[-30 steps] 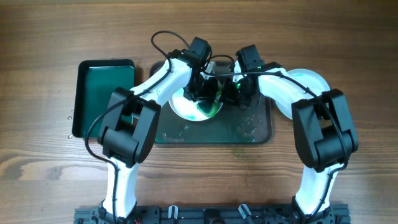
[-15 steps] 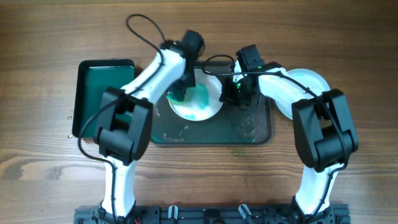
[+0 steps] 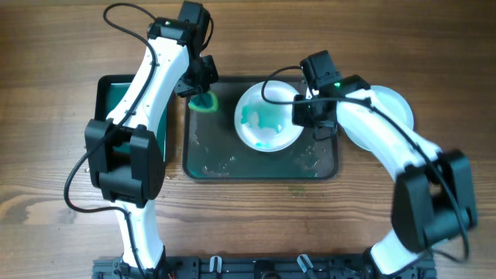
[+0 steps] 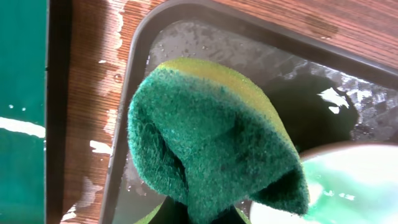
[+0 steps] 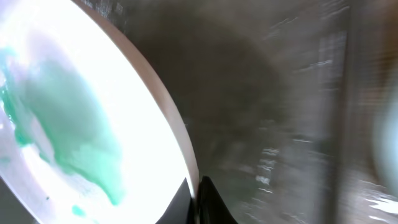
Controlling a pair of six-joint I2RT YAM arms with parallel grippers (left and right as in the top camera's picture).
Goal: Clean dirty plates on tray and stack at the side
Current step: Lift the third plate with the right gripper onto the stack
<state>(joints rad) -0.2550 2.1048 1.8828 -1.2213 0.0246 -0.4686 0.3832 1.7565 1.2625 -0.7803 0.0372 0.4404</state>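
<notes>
Holding a smeared plate, sponge at the tray corner

The left gripper (image 3: 200, 91) is closed on a sponge (image 3: 204, 101) over the far left corner of the tray (image 3: 232, 167). From the left wrist camera the sponge (image 4: 211, 137) is folded in on itself. Its dark green scouring face is outward, a yellow layer shows along the top edge, and its lower end is squeezed together where the fingers nip it. Below it the tray (image 4: 323, 93) floor is wet, with pale foamy patches. The sponge hangs clear above the floor.

The plate (image 3: 263, 128) is held up above the tray, toward the far side and a little right of the middle. It is white with teal-green smears across its centre. The right gripper (image 3: 304, 116) is at its right rim, fingers closed on the edge. The right wrist view is blurred, but the plate (image 5: 62, 93) fills the left half, smear plain to see, and two dark fingers pinch its rim at the bottom. The wet tray (image 5: 267, 124) lies behind.

A second plate (image 3: 391, 101) lies on the table (image 3: 62, 46) just right of the tray, partly hidden by the right arm. A green tray (image 3: 124, 101) with a black rim lies close beside the big tray's left edge, a strip of damp wood between them.
</notes>
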